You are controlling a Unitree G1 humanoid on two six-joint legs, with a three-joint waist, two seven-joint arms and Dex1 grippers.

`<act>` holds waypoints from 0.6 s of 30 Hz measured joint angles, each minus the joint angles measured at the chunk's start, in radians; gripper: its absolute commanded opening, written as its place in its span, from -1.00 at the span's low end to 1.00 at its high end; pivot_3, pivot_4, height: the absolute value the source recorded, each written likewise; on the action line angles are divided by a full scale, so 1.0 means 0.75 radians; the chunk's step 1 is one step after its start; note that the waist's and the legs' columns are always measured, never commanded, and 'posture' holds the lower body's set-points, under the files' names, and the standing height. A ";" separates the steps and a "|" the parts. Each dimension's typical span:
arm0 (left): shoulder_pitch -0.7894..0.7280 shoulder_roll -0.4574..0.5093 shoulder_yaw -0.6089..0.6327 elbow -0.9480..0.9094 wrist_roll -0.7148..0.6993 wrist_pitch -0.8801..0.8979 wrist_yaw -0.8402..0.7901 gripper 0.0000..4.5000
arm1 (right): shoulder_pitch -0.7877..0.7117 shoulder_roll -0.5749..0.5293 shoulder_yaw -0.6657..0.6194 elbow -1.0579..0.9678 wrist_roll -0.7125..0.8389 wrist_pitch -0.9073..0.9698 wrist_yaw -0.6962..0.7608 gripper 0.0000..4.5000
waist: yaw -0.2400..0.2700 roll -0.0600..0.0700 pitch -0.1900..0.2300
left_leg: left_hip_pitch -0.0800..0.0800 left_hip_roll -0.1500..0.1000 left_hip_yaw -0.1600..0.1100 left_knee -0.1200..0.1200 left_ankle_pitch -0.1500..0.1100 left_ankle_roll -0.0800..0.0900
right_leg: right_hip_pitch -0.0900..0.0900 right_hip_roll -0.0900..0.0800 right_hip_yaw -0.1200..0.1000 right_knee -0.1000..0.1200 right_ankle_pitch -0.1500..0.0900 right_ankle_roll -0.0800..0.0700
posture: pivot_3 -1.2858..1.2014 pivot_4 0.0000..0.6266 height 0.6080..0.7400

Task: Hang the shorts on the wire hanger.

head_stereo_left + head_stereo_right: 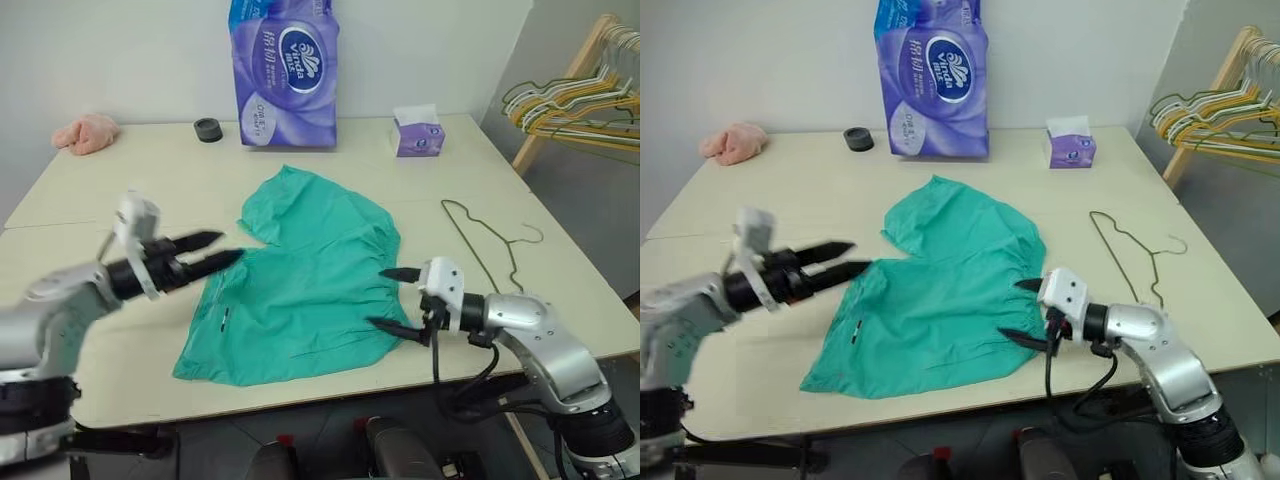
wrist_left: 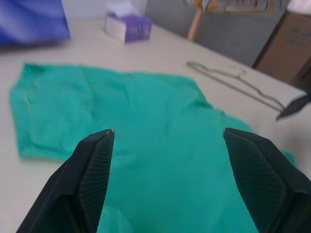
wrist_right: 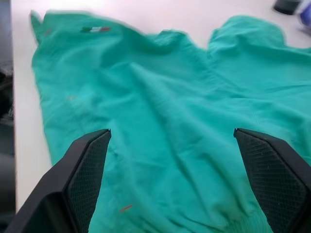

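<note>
The shorts (image 1: 300, 285) lie spread flat on the table (image 1: 90, 200), waistband toward the right gripper (image 1: 393, 298), the two legs reaching toward the table's left and far sides. The hanger (image 1: 487, 243) lies flat on the table just beyond the waistband's right end, apart from the cloth and untouched, hook pointing to the right edge. Nothing of the hanging looks done yet: the shorts are not lifted and no wire is threaded through them. The right gripper hovers at the waistband with its fingers spread wide and nothing between them, one tip above the cloth and one low at its near edge. The left gripper (image 1: 215, 251) is also released and empty, its tips over the left leg's edge. What is left, I judge, is the whole job: seize the shorts, bring in the hanger, and drape or thread them over it. Farther back stand a tissue pack (image 1: 285, 70), a tissue box (image 1: 417, 132), a black ring (image 1: 207, 129) and a pink cloth (image 1: 88, 132); more hangers (image 1: 575, 105) hang on a rack at the right
</note>
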 measured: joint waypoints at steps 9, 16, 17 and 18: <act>-0.015 -0.106 -0.100 -0.111 0.021 0.005 0.063 0.68 | -0.032 0.029 -0.341 0.204 0.052 0.097 -0.267 0.93 | -0.002 0.000 0.000 | 0.002 -0.003 0.001 0.001 0.000 0.000 | 0.002 0.004 0.001 0.000 -0.003 0.006 | -0.13 -0.68 1.00; -0.141 -0.149 -0.174 -0.249 0.039 -0.008 0.106 0.68 | -0.106 -0.032 -0.395 0.575 -0.146 0.088 -0.549 0.93 | -0.008 0.002 0.001 | 0.001 -0.004 0.004 0.001 0.000 0.000 | 0.001 0.004 0.004 0.000 -0.001 0.004 | -0.13 -0.68 1.00; -0.167 -0.152 -0.182 -0.261 0.031 -0.005 0.108 0.68 | -0.148 -0.047 -0.387 0.648 -0.171 0.089 -0.561 0.93 | -0.012 0.002 0.001 | 0.002 -0.004 0.005 0.001 0.000 0.000 | 0.001 0.004 0.004 0.000 -0.001 0.004 | -0.13 -0.67 1.00; -0.193 -0.152 -0.197 -0.272 0.022 0.003 0.105 0.68 | -0.198 -0.065 -0.377 0.733 -0.187 0.091 -0.571 0.93 | -0.019 0.003 0.001 | 0.002 -0.005 0.005 0.001 0.000 0.000 | 0.001 0.004 0.005 0.000 -0.001 0.005 | -0.13 -0.67 1.00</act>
